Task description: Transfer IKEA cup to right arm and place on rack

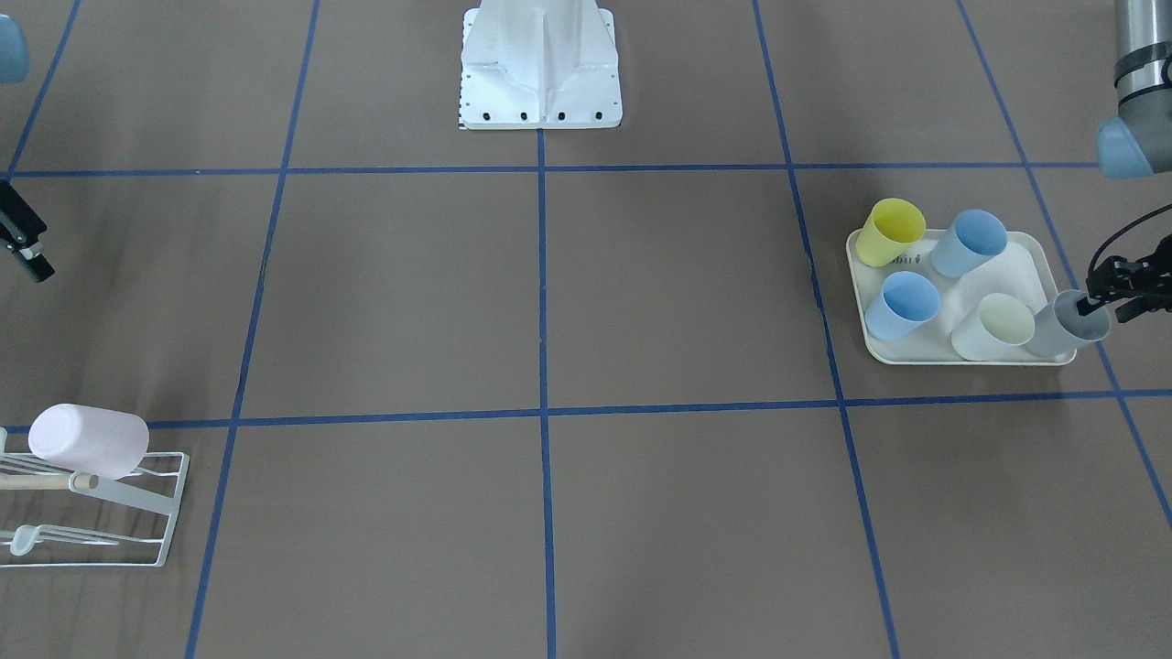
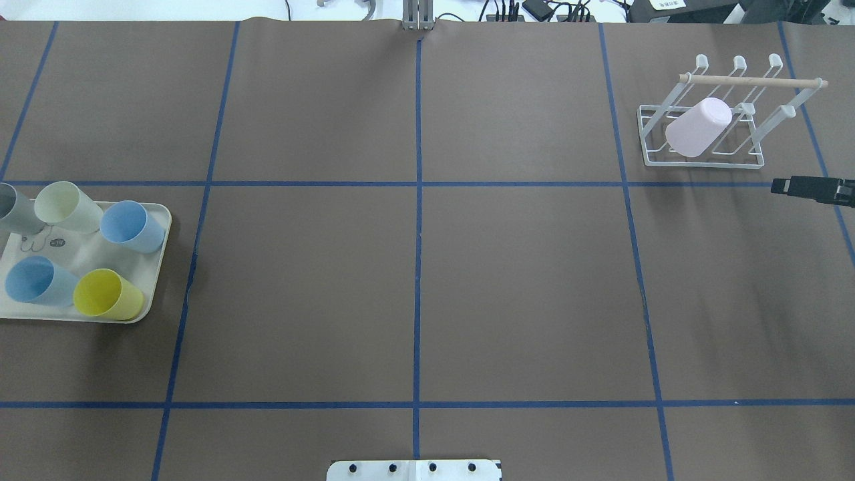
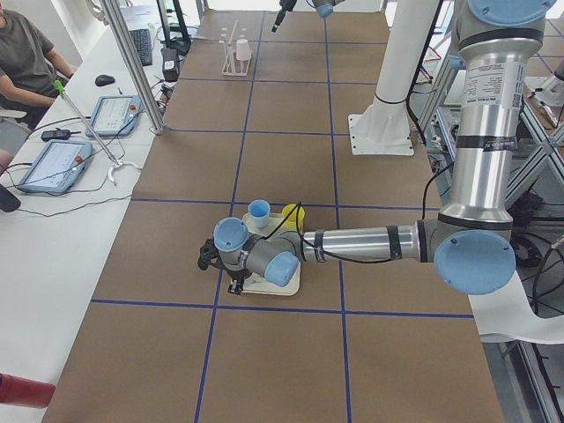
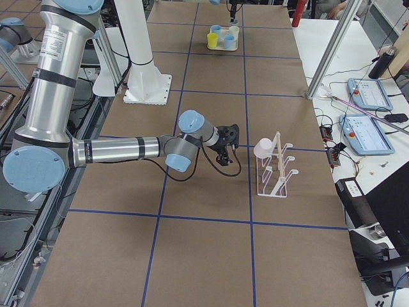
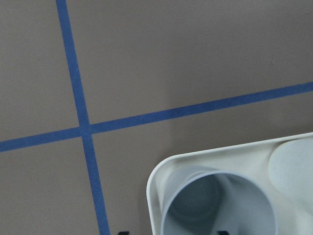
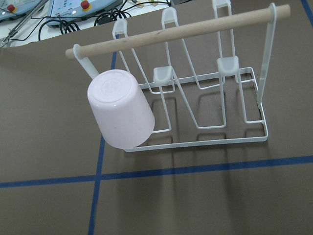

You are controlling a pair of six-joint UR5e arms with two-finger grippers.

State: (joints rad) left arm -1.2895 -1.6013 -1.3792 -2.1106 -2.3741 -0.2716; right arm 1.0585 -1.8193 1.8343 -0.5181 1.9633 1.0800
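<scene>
Five smooth plastic cups stand mouth-up on the cream tray [image 1: 1012, 270], which has rounded corners and a raised lip: a yellow cup [image 1: 890, 232], a blue cup [image 1: 903, 306], a lighter blue cup [image 1: 969, 243], a pale cream cup [image 1: 993, 327] and the grey cup [image 1: 1062, 331]. You find the grey cup in one corner of the tray, just beside the pale cream cup.

Your left gripper [image 1: 1097, 307] is at that cup with its jaws apart. In the front-facing view you see one black finger dipping into the cup's mouth. The left wrist view adds two dark fingertips [image 5: 222, 232] at its lower edge. One sits inside the rim and the other outside it, beyond the tray's lip, so they are not clamped on the wall.

Far along the matt brown bench [image 1: 678, 293], the white wire rack [image 1: 119, 496] carries a pale pink cup [image 6: 122, 110], upside down and tilted. Only the right wrist view shows you the round moulded mark on its base, the grain of the light wooden dowel [image 6: 176, 31] and the rounded tips of the prongs [image 6: 164, 73].

Your right gripper [image 2: 785, 186] hangs near the rack, apart from it. Its jaws stand wide open.
</scene>
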